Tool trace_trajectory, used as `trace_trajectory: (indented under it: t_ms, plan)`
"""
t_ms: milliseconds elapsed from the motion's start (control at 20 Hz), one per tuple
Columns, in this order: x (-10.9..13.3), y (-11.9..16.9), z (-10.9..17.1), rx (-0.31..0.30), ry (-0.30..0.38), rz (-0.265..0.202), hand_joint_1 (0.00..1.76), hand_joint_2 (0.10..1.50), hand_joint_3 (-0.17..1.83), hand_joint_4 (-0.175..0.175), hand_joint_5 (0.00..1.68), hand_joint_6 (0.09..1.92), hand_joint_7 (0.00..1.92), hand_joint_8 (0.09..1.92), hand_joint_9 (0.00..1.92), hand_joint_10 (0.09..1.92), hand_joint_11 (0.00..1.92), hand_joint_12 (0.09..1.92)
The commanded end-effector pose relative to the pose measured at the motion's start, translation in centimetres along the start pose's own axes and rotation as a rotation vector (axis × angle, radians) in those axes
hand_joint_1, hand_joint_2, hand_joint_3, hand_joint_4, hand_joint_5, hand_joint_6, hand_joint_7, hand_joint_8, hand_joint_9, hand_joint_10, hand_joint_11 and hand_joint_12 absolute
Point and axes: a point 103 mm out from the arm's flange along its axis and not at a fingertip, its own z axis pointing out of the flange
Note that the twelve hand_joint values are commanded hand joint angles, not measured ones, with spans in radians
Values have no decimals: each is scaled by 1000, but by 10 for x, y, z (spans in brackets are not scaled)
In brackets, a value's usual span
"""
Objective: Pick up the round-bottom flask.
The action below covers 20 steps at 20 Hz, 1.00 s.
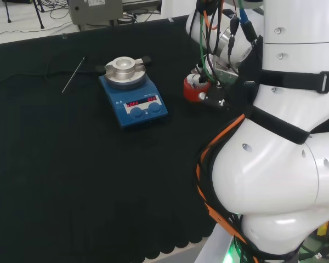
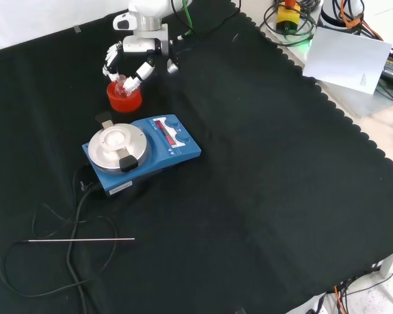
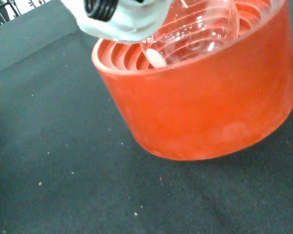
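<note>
1. While the round-bottom flask (image 2: 122, 84) sits in its red ribbed stand (image 2: 124, 97) at about 12 o'clock from the blue hotplate stirrer (image 2: 142, 152) in the front view, the robot hand (image 2: 139, 60) hangs just over it.
2. Its fingers (image 2: 143, 70) are drawn in around the neck of the glass, closed on it.
3. Judged step: the grasp.
4. Next, the fingers should lift the flask straight up, clear of the stand on the counter (image 2: 262, 170).
</note>
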Motion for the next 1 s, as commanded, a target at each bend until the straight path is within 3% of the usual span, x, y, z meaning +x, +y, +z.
trace_trajectory:
  t_ms: [50, 350, 1000]
  plan:
    - [8, 0, -21, 12, 27, 18, 1079, 873, 398, 124, 1084, 912, 720, 567, 918, 423, 549, 1181]
    - [20, -5, -51, 26, 76, 60, 1082, 811, 512, 138, 1095, 924, 728, 568, 931, 415, 573, 1172]
    - [50, -18, -101, 25, 71, 38, 1083, 771, 582, 158, 1106, 929, 730, 570, 937, 412, 598, 1169]
